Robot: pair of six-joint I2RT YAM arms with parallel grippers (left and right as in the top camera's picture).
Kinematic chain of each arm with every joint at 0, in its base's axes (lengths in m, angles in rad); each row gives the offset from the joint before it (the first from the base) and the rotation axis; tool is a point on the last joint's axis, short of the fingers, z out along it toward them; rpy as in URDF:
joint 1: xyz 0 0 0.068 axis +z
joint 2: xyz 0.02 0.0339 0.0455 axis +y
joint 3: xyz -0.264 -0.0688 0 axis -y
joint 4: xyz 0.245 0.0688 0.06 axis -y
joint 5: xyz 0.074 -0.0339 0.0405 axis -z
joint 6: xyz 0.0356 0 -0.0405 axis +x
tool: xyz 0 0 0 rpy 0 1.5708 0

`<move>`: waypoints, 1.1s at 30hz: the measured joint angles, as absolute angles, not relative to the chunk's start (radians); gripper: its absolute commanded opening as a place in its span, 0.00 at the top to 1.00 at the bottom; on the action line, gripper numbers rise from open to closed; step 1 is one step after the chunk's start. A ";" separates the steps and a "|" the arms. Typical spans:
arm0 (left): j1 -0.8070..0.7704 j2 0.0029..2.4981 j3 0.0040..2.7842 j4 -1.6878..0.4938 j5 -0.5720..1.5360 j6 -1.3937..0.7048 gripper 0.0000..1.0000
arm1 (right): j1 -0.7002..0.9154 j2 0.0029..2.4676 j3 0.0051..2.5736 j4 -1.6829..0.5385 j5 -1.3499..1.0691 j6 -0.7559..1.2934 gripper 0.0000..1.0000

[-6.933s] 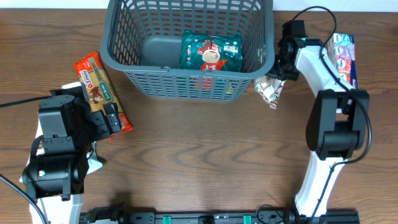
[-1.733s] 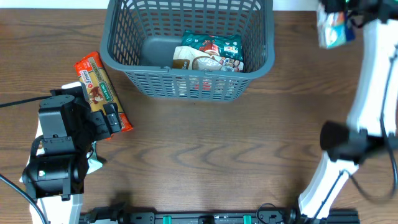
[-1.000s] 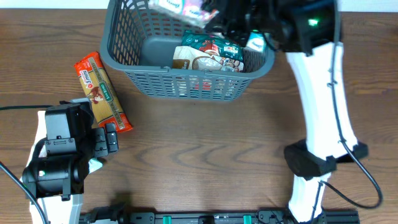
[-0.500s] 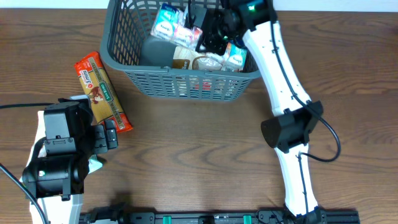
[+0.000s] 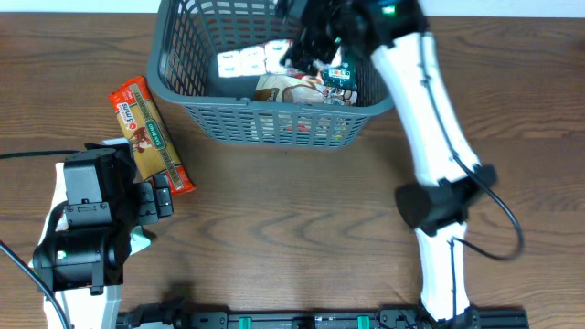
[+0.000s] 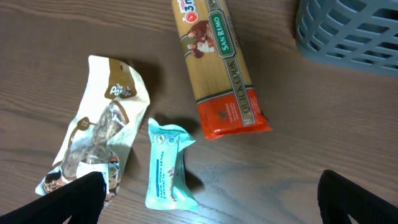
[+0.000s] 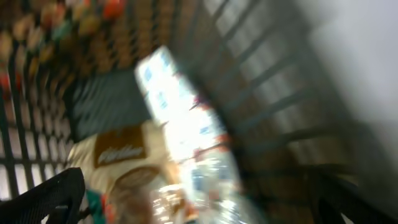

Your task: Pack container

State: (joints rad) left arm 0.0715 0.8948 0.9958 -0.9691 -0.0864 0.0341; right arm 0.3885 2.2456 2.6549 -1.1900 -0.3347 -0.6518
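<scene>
The container (image 5: 274,119), a dark grey slotted basket, stands at the back of the table. Inside lie a white-and-blue multipack (image 5: 242,62), a beige packet (image 5: 288,89) and a green packet (image 5: 340,75). My right gripper (image 5: 302,41) hovers over the basket's middle, open, with the multipack (image 7: 186,124) lying loose below its spread fingers (image 7: 43,199); that view is blurred. My left gripper (image 6: 211,208) is open and empty above the table at the left, over a mint-green bar (image 6: 168,171), a brown-and-white snack bag (image 6: 99,143) and an orange spaghetti packet (image 6: 221,68).
The spaghetti packet (image 5: 151,137) lies slanted just left of the basket, beside my left arm (image 5: 87,219). The basket's corner (image 6: 348,31) shows at the top right of the left wrist view. The right arm (image 5: 430,137) reaches across the right side of the table.
My right gripper has opened over the basket and the white-and-blue multipack has dropped from it across the basket's middle. The left arm has stayed still.
</scene>
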 measured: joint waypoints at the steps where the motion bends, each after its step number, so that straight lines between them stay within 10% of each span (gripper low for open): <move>1: 0.072 0.895 0.997 -0.973 -0.086 0.034 0.01 | 0.383 2.202 2.655 -1.169 -0.315 -0.633 0.01; 13: 0.104 1.217 1.564 -1.250 -0.086 -0.110 0.01 | 0.089 1.826 2.690 -1.327 -0.113 -0.318 0.01; 33: 0.227 1.785 1.661 -1.010 -0.032 -0.246 0.01 | -0.179 2.315 2.670 -1.589 -0.118 -0.101 0.01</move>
State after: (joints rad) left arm 0.2272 1.7847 1.6608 -1.0103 -0.0322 -0.2462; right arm -0.1787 2.3146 2.6698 -1.5894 -0.1181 -0.1009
